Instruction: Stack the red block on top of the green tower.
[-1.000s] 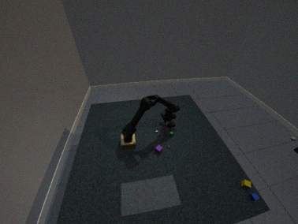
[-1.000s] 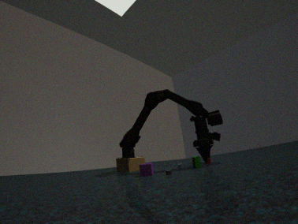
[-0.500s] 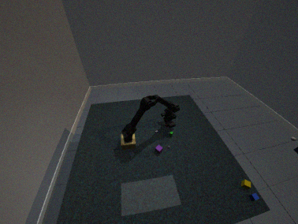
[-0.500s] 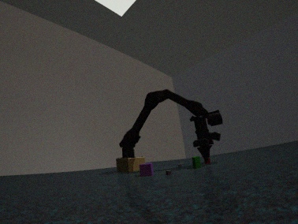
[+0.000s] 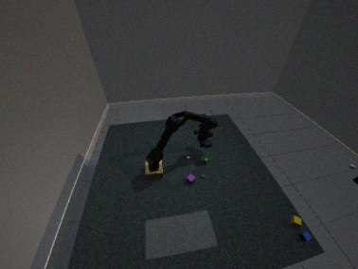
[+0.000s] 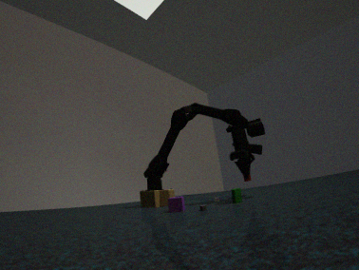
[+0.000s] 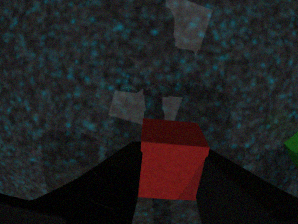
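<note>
The red block (image 6: 247, 179) (image 7: 172, 167) is between my fingertips. My gripper (image 6: 246, 176) (image 7: 168, 155) is shut on it and holds it in the air, clear of the floor covering. The green tower (image 5: 205, 160) (image 6: 236, 196) (image 7: 292, 146) stands upright, lower than the held block and a little to its left in the exterior view. In the wrist view only its edge shows at the right border. The red block is hidden in the top view.
A purple block (image 5: 190, 178) (image 6: 176, 204) stands between the tower and the front. A small grey piece (image 5: 203, 176) (image 6: 203, 207) lies near it. The arm's wooden base (image 5: 153, 173) (image 6: 151, 199) is at the left. A yellow block (image 5: 295, 221) and a blue block (image 5: 306, 236) lie far off at front right.
</note>
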`<state>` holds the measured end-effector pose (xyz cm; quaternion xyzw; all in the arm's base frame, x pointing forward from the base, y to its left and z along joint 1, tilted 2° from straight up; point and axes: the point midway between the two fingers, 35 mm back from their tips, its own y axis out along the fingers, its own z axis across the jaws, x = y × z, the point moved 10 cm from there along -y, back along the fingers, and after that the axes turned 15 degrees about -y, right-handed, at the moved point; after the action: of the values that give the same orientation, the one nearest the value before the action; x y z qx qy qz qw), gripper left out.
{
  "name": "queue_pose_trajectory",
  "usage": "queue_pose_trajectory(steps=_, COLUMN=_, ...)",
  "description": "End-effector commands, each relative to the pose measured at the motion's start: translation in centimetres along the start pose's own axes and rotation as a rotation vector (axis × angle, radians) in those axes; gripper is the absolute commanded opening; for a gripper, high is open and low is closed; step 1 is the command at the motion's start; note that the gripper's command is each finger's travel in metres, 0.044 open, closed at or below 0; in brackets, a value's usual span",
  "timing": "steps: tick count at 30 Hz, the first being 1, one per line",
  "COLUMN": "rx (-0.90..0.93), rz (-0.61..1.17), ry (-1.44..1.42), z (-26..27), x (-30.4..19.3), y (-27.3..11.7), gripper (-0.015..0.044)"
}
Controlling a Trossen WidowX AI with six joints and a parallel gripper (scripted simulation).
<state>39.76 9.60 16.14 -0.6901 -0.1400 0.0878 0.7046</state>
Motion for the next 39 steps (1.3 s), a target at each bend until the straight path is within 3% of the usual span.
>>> queue_pose_trajectory(steps=1, rx=0.004, rz=-0.001, ry=0.002, z=0.0, x=-0.1, y=-2.2, gripper=0.0)
queue_pose_trajectory(steps=9, rx=0.004, rz=-0.001, ry=0.002, z=0.0, x=-0.1, y=-5.5, gripper=0.0)
queue_pose_trajectory(steps=18, rx=0.004, rz=-0.001, ry=0.002, z=-0.2, x=0.0, y=-5.6, gripper=0.0)
queue_pose_trajectory(steps=39, rx=-0.006, rz=0.004, ry=0.002, z=-11.1, x=-5.0, y=-5.5, gripper=0.0)
